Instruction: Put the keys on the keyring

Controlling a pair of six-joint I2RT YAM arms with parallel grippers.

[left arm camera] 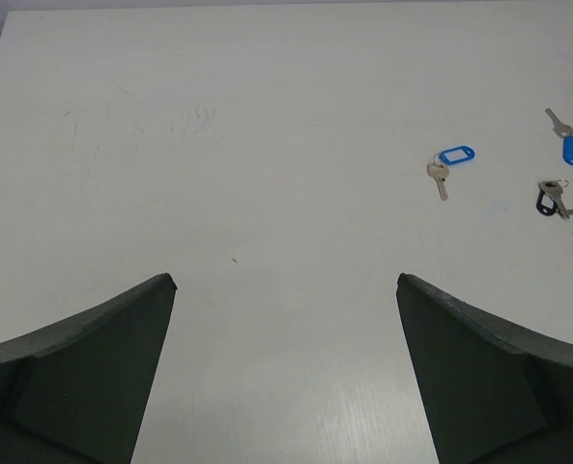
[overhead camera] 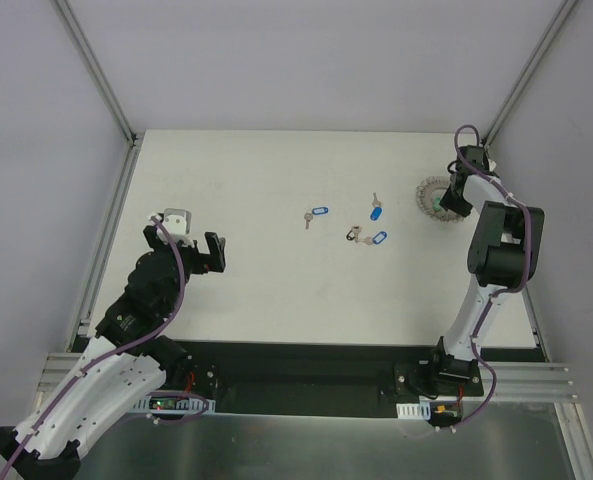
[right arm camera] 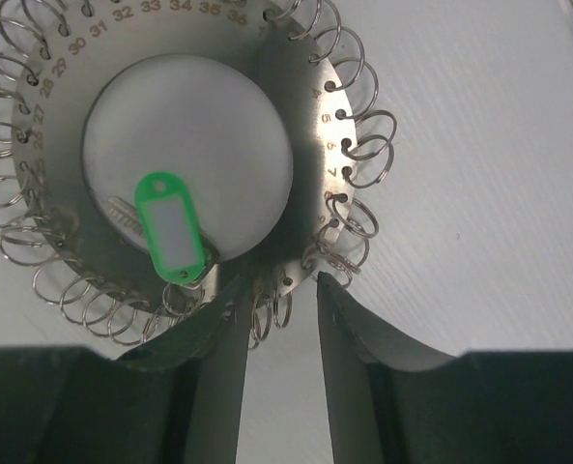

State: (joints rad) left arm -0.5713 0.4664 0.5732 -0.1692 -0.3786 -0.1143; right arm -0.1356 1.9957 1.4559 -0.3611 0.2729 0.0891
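Note:
The keyring [right arm camera: 305, 97] is a numbered metal disc with small wire loops round its rim and a green tag [right arm camera: 170, 227] hanging inside it; it lies at the table's far right [overhead camera: 434, 200]. My right gripper [right arm camera: 279, 287] [overhead camera: 456, 197] sits at its near rim, jaws narrowed but open, with two loops in the gap. The keys lie loose at mid-table: one with a blue tag [overhead camera: 319, 213] [left arm camera: 455, 155], another blue one [overhead camera: 377, 212] [left arm camera: 572, 150], a third blue [overhead camera: 379, 238] beside a dark-tagged one [overhead camera: 354, 233] [left arm camera: 547, 200]. My left gripper [overhead camera: 216, 252] [left arm camera: 286, 278] hangs open and empty.
White table [overhead camera: 256, 160] with aluminium frame rails along its left edge [overhead camera: 106, 230] and right edge [overhead camera: 536, 320]. The keyring lies close to the right wall. The left arm's base and cables sit at the near left [overhead camera: 86, 380].

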